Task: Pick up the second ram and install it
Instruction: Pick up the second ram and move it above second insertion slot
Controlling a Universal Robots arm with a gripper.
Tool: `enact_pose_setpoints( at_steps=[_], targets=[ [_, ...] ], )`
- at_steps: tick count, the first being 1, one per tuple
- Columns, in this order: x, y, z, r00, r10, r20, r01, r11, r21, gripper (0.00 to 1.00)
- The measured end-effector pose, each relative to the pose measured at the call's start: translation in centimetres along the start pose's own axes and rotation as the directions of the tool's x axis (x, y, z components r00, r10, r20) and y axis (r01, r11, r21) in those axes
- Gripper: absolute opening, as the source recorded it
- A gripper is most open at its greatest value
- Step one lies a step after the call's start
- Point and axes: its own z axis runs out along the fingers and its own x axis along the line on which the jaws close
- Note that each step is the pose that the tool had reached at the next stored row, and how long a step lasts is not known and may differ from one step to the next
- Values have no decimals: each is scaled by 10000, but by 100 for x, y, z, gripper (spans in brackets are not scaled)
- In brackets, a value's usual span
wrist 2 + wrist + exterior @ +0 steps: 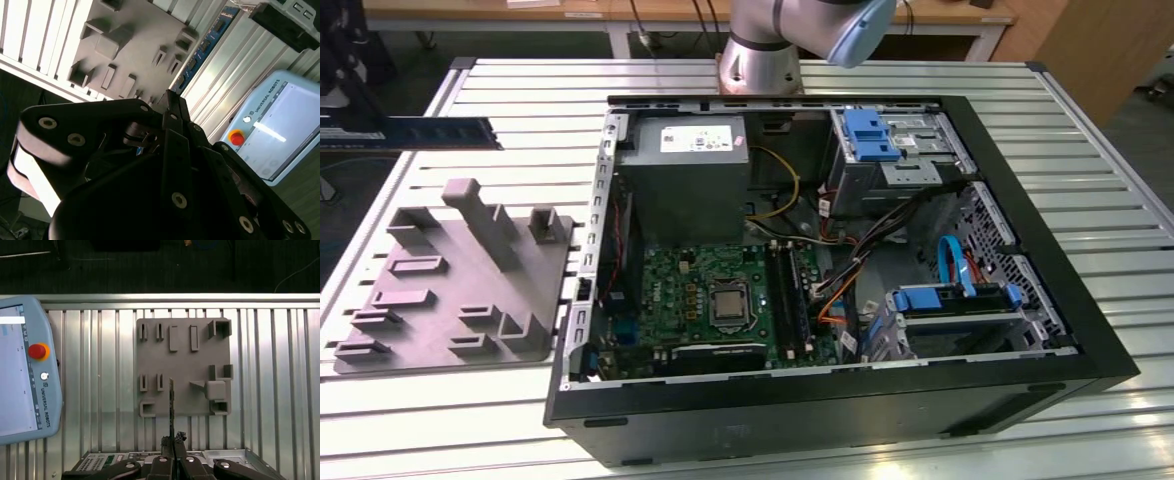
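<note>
The second ram [434, 132] is a flat blue-dark stick that hangs level in the air at the exterior view's far left, above and behind the grey slotted block [460, 275]. My gripper [344, 125] is shut on the middle part of it at the picture's edge. In the first wrist view the ram [171, 407] shows edge-on, pinched between my fingertips [172, 442], over the grey block [182, 367]. In the second wrist view the ram [202, 47] runs out from my gripper [170, 102] past the grey block [125, 45].
An open black computer case [854, 405] lies on the slatted metal table [480, 420], with its green motherboard [700, 290] and dark memory slots [787, 290] exposed. A pale teach pendant [25, 370] lies beside the block. The arm's base [761, 60] stands behind the case.
</note>
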Motion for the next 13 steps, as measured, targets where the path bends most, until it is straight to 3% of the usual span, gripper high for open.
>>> enact_pose_setpoints(
  at_steps=[13],
  targets=[
    [-9, -297, -7, 10000, 0, 1, 0, 10000, -1, 12]
  ],
)
